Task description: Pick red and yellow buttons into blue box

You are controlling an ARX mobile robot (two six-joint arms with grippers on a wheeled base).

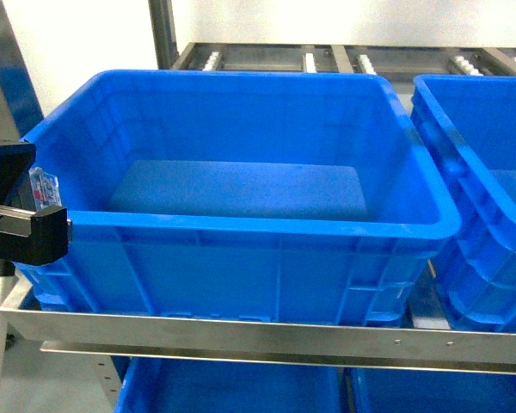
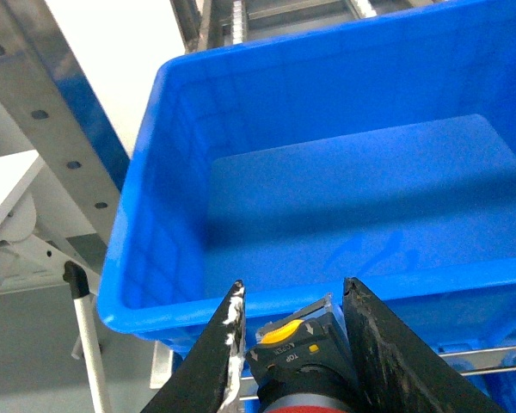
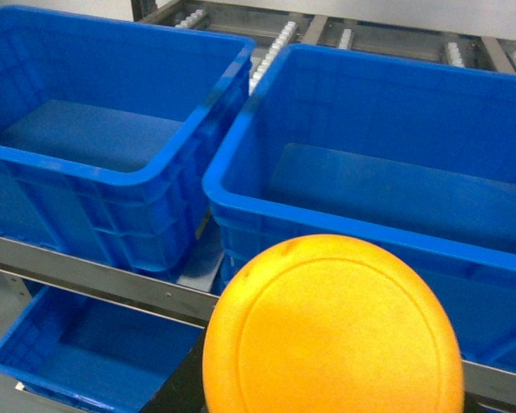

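Left fingers (image 2: pixel 292 331) pinching red button (image 2: pixel 297 366) before blue box (image 2: pixel 155 267); right fingers unseen behind yellow button (image 3: pixel 335 331).

Red button (image 2: pixel 299 404): black body upward, clamped between left end effector (image 2: pixel 292 344) fingers, outside blue box (image 2: pixel 327 172) near rim. Yellow button (image 3: pixel 331 331): domed cap in lower middle of right wrist view. Box floor bare.

My crate (image 1: pixel 241 232) is bright blue all over, its floor a duller blue. A second blue crate (image 1: pixel 490 215) sits beside it. My left gripper (image 2: pixel 292 323) is black, scuffed white, around a black switch (image 2: pixel 297 361) with a yellow tab. The big cap (image 3: pixel 331 331) is plain orange-yellow.
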